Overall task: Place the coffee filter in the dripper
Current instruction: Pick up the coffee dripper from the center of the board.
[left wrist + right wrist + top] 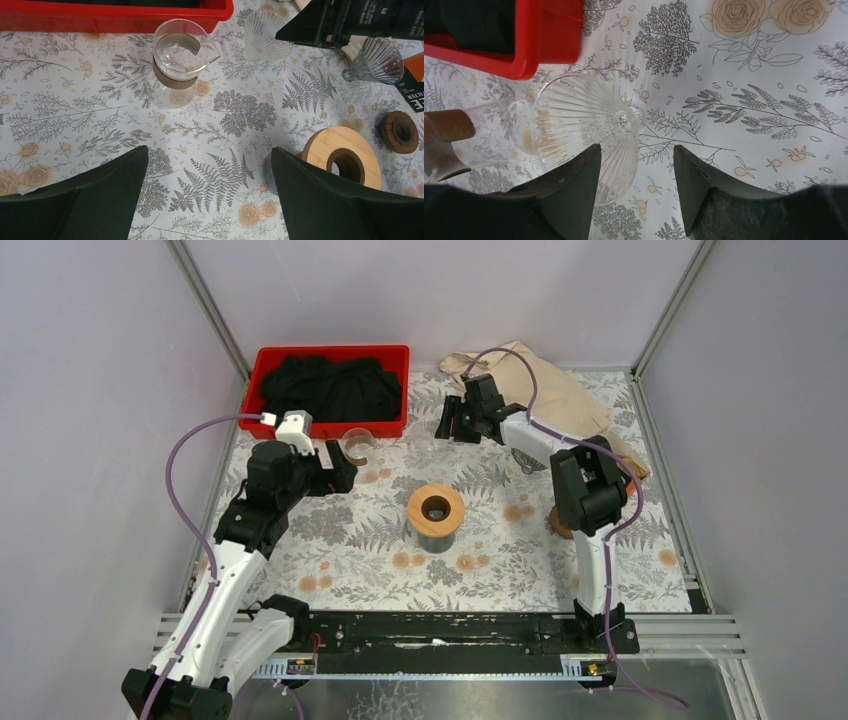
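A clear ribbed glass dripper [584, 120] lies on its side by the red bin. My right gripper [636, 148] hovers just over it, open. Its left finger covers the dripper's wall, and part of the rim sits between the jaws without being squeezed. From the left wrist view the same dripper [265, 42] shows beside the right gripper [325, 25]. Beige cloth [530, 385] lies at the back right; I cannot pick out a single coffee filter. My left gripper [208, 150] is wide open above bare tablecloth.
A glass carafe [177, 65] with a brown collar stands before the red bin [335, 385] of black cloth. A wooden ring on a glass [436, 510] sits mid-table. To the right are a second ribbed glass cone [375, 60], a dark brown ring [400, 131] and a filter pack [412, 85].
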You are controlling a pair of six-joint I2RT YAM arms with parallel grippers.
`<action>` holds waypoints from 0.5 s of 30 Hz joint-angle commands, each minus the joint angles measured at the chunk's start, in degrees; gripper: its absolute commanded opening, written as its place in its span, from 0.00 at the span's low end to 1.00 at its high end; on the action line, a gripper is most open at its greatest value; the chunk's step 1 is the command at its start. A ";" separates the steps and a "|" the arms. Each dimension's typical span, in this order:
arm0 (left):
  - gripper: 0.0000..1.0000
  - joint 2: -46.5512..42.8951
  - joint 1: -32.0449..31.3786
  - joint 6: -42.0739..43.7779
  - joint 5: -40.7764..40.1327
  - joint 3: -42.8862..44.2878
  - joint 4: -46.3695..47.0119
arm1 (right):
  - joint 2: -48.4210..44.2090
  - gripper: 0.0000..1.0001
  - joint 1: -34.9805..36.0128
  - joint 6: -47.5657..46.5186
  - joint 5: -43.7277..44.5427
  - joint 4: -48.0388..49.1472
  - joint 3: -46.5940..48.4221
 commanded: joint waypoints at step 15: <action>1.00 0.41 0.57 0.87 0.84 -0.46 2.95 | 0.84 0.09 -0.66 3.73 -4.38 3.83 3.52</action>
